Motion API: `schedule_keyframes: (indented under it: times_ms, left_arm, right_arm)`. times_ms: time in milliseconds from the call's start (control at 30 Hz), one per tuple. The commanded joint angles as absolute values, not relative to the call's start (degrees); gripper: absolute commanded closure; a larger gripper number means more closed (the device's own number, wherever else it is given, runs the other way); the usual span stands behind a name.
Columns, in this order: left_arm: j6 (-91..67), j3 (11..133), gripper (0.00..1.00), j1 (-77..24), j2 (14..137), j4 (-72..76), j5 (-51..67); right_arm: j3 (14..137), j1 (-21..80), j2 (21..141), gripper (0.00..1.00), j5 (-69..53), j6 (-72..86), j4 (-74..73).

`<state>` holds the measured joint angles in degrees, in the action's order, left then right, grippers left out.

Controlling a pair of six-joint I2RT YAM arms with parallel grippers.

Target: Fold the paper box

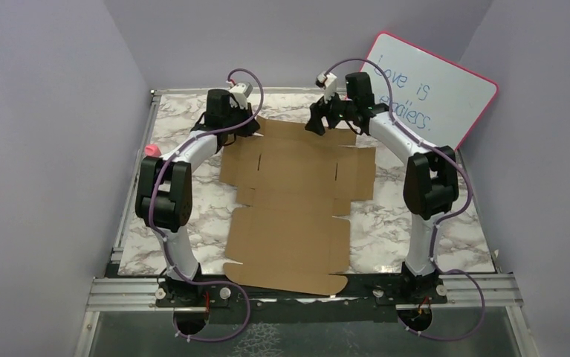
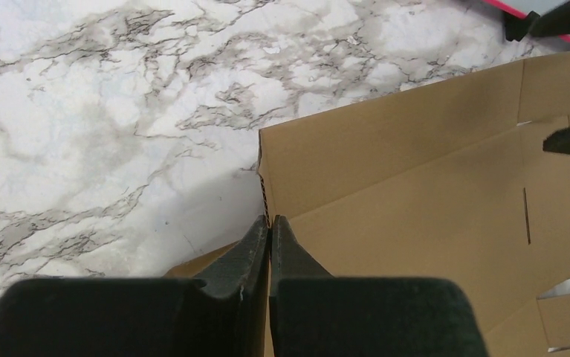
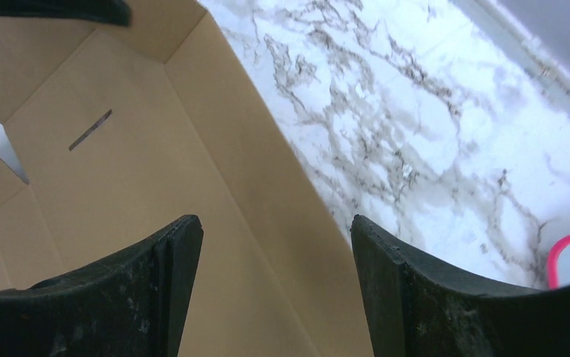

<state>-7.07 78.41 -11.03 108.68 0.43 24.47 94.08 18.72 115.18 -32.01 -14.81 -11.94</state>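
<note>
Marbled white tabletop (image 1: 415, 223) is enclosed by lilac walls, and a flat brown die-cut cardboard paper box (image 1: 289, 216) is spread on it between the two arms, its long axis running near to far. Its far flap runs left to right between both grippers. The left gripper (image 2: 270, 232) is seen closed at that flap's left end, apparently pinching the edge, though the contact is partly hidden. The right gripper (image 3: 274, 230) is held wide apart and empty just above the flap's right end, so a matching grip is judged close at hand.
</note>
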Motion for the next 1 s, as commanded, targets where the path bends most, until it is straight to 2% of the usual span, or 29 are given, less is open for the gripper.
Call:
schedule_keyframes:
  times_ms: [0, 233, 433, 567, 767, 833, 967]
  left_arm:
    - [-5.18, 72.59, 0.96, -12.14, 103.07, 10.24, 26.25]
    - [-3.90, 67.79, 0.96, -13.18, 99.02, 15.49, 24.72]
    - [-2.80, 66.59, 0.96, -14.13, 97.41, 16.60, 24.30]
    - [-2.55, 65.90, 0.96, -14.32, 96.80, 17.31, 23.91]
    - [-3.09, 66.22, 0.96, -14.47, 97.31, 17.43, 23.44]
    - [-3.18, 66.27, 0.92, -14.50, 97.47, 17.47, 22.87]
    - [-3.52, 65.86, 0.84, -14.63, 97.56, 17.79, 22.30]
  right_arm:
    - [101.20, 18.43, 118.88, 0.21, -36.68, -22.50, -21.24]
    - [105.22, 18.37, 122.33, 0.23, -40.80, -27.39, -26.19]
    - [109.71, 18.32, 125.60, 0.31, -43.42, -31.76, -32.63]
    - [112.86, 18.35, 127.09, 0.43, -44.28, -34.96, -37.40]
    - [114.65, 18.37, 127.80, 0.68, -45.10, -37.51, -40.91]
    - [115.09, 18.29, 127.55, 0.77, -44.96, -38.31, -42.01]
    - [114.70, 18.36, 125.92, 0.88, -44.38, -39.76, -42.95]
